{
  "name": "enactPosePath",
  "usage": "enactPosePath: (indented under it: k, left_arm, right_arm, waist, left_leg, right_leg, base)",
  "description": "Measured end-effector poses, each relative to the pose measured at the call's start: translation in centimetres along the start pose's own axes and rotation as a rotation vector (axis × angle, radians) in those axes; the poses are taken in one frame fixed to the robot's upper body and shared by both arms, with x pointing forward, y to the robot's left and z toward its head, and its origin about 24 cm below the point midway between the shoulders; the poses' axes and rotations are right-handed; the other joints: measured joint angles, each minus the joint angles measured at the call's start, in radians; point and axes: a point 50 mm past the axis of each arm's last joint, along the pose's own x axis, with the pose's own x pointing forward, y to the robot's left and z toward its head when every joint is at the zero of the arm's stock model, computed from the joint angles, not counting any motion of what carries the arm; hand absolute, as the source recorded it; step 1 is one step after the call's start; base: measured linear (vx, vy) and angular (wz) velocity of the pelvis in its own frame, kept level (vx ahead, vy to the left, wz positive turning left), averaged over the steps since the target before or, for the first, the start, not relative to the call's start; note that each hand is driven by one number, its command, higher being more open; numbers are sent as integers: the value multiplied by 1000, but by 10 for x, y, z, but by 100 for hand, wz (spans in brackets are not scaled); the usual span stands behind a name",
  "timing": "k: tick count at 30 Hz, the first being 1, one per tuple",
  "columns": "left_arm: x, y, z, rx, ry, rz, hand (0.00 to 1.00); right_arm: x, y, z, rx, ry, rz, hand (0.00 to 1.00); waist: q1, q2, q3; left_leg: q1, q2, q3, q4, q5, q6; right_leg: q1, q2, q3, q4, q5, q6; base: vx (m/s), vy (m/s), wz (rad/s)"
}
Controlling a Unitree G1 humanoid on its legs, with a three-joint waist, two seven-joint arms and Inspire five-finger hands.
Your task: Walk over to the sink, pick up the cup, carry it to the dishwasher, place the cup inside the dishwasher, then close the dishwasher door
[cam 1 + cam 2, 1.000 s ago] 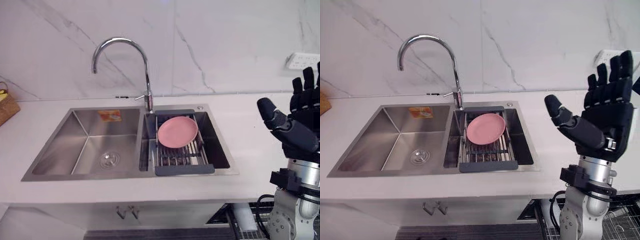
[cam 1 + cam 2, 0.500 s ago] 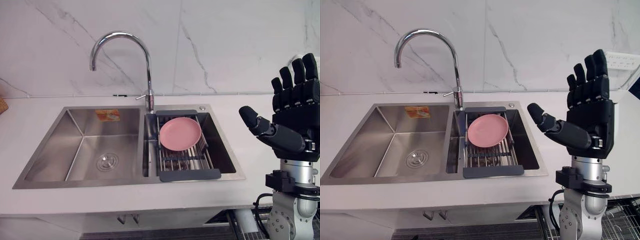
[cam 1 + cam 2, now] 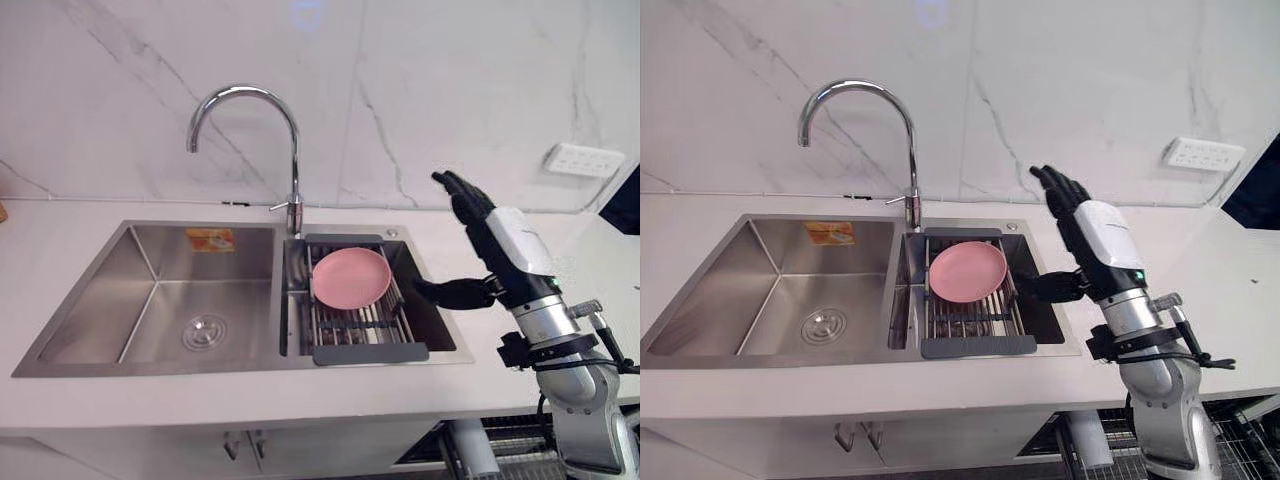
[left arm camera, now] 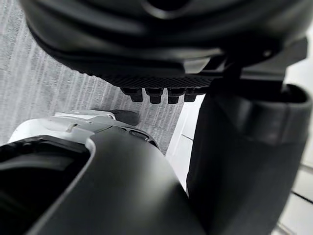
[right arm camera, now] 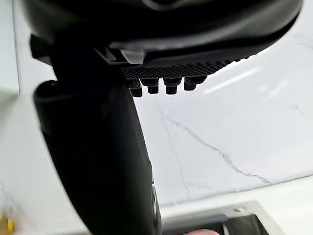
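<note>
With the left hand [image 4: 161, 44] relaxed, the right hand [image 3: 1097, 238], fingers released and spread, hovers over the right rim of the sink [image 3: 760, 362] beside the dish rack [image 3: 978, 347] holding a pink plate [image 3: 967, 271], and I cannot tell where the cup lies, so a reach may knock the plate.

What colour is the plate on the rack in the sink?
Pink. The plate shows best in the left eye view.
</note>
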Motion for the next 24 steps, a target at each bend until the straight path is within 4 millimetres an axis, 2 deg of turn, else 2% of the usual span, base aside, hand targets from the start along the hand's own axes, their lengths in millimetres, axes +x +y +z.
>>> enactPosePath:
  k: [4, 7, 12, 18, 24]
  left_arm:
    - [1, -2, 3, 14, 20, -4, 100]
    - [1, -3, 4, 22, 32, -7, 100]
    - [1, -4, 6, 41, 43, -11, 100]
    - [1, -8, 9, 49, 32, -22, 100]
    - [1, -12, 9, 48, 28, -34, 100]
  right_arm:
    - [14, 13, 11, -137, -58, 140, 100]
    - [21, 22, 12, -177, -77, 212, 100]
    - [28, 44, 1, -215, -33, 329, 100]
    - [33, 67, -13, -247, 14, 434, 100]
    - [36, 79, -22, -279, 43, 444, 100]
  waist:
    - [3, 1, -2]
    - [7, 2, -9]
    - [23, 4, -12]
    - [26, 14, -6]
    - [27, 32, 5]
  left_leg:
    - [-2, 7, 2, -8, 3, -3]
    - [-8, 6, 1, -7, 3, -3]
    - [-26, -2, -13, -1, 3, -3]
    - [-52, -12, -29, 10, 5, 0]
    - [-61, -16, -38, 9, 15, 1]
  right_leg:
    - [-7, 9, -12, 0, 1, 0]
    - [-11, 8, -21, 2, 1, 0]
    - [-15, -1, -65, 3, 4, 4]
    - [-28, -12, -82, 4, 8, 10]
    - [-33, -17, -91, 4, 8, 9]
  base:
    - [9, -51, -2]
    - [2, -11, 0]
    - [-18, -17, 9]
    - [-53, -16, 9]
    - [-83, -30, 5]
